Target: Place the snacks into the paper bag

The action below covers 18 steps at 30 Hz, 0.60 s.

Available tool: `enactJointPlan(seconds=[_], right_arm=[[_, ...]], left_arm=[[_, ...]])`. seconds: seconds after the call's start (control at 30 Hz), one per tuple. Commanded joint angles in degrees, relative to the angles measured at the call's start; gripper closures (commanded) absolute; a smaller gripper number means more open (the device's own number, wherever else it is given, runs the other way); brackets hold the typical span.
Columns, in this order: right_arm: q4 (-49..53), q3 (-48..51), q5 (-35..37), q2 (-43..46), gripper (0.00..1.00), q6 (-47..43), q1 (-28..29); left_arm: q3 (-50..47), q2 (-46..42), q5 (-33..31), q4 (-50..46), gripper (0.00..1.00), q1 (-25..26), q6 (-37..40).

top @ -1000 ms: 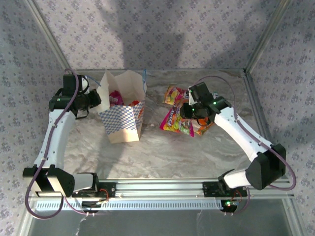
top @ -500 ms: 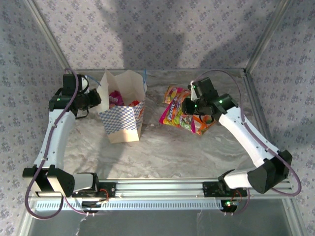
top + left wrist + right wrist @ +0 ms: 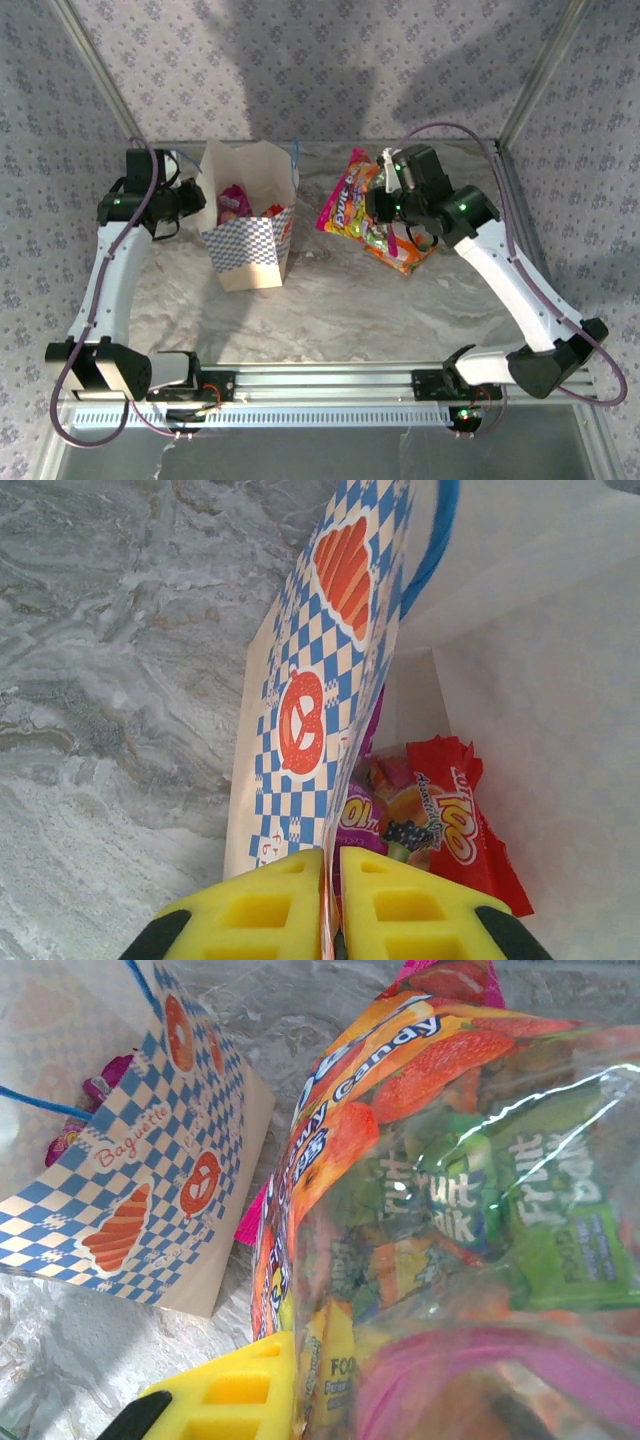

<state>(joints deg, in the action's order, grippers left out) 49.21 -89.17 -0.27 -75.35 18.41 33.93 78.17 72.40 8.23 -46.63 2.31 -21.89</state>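
Left gripper [image 3: 332, 905] is pinched shut on the bag [image 3: 252, 252] wall at its left rim, holding the mouth open. The bag stands upright on the table [image 3: 400, 310], left of centre, and a red packet [image 3: 465, 825] lies inside.

Right gripper [image 3: 384, 212] is clamped on the big packet [image 3: 450, 1190], which hangs above the table to the right of the bag, apart from its mouth.

Risks:
- The big packet is limp and looks wide for the mouth. A corner may catch the rim, fold the wall inward or tip the bag.
- The grip is on glossy film and may slip in transit.
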Motion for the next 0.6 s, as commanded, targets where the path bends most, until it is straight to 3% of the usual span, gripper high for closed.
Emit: enactJointPlan(seconds=[0.0,0.17,0.57], right_arm=[[-4.42,-4.29,2.84,2.66,0.87,-2.77,1.23],[-3.93,-6.15,5.15,3.52,0.87,-4.70,2.61],[-2.58,-11.66,10.14,5.48,0.88,-9.40,6.22]], left_arm=[[2.28,-1.04,1.21,0.09,0.84,-0.10,0.38],[2.51,-1.03,1.37,0.21,0.77,-0.08,0.01],[3.30,-0.55,1.72,0.50,0.82,-0.11,-0.57]])
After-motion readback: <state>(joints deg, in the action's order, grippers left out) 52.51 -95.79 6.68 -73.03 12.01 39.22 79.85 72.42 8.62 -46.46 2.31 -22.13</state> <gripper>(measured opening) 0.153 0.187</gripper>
